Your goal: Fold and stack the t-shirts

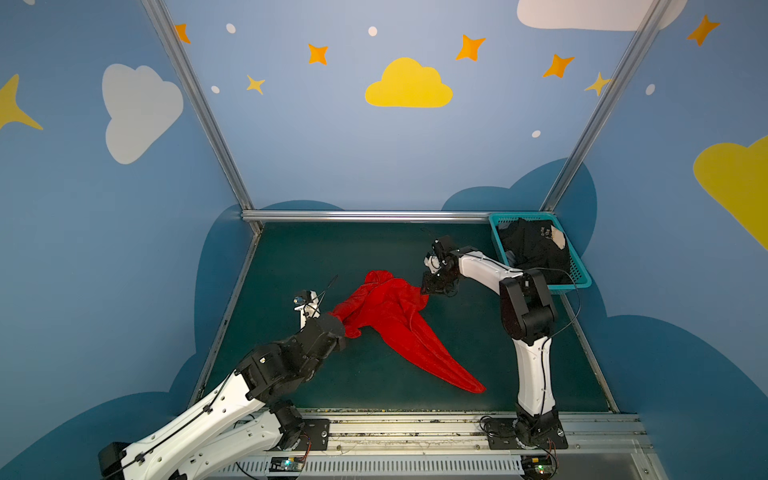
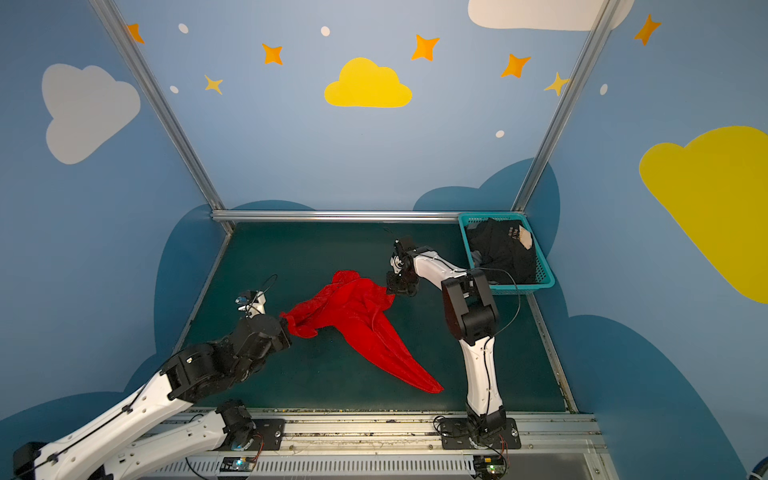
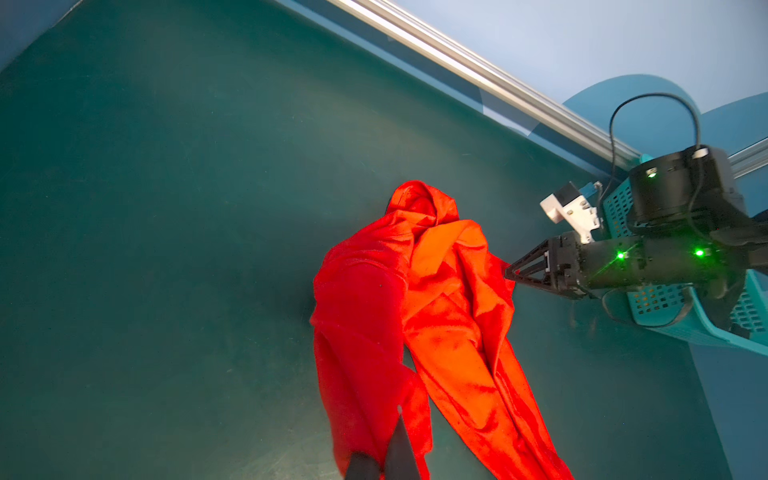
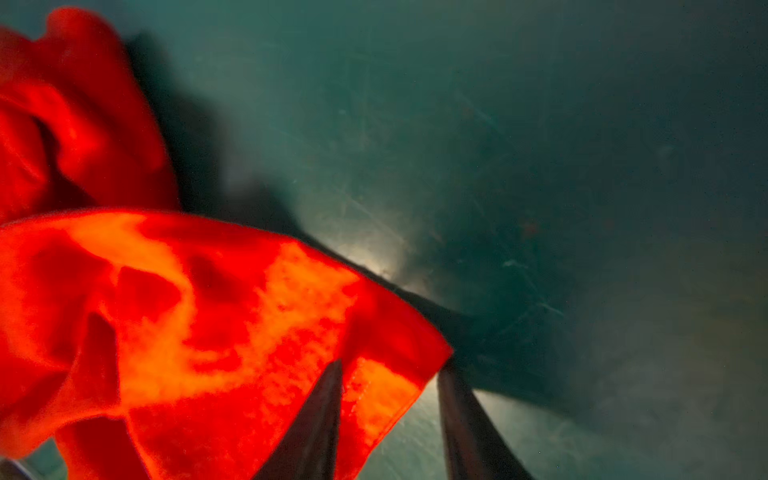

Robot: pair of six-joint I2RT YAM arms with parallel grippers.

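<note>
Red t-shirt (image 1: 395, 320), left gripper (image 3: 381, 459) clamped on it, right gripper (image 4: 390, 368) parted round blurred corner

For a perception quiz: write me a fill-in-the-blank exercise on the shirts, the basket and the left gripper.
The t-shirts in the teal basket are ____.
That basket stands at the far ____ corner of the table.
The left gripper is shut on the red t-shirt, which is not yet ____.
Missing: black, right, folded.

Counted one red t-shirt (image 1: 395, 320). Black t-shirts (image 1: 534, 249) lay heaped together: at least one, possibly more, as the folds hid the tally. There was one teal basket (image 1: 571, 286). Robot arms numbered two: left arm (image 1: 216, 411), right arm (image 1: 534, 374).
</note>
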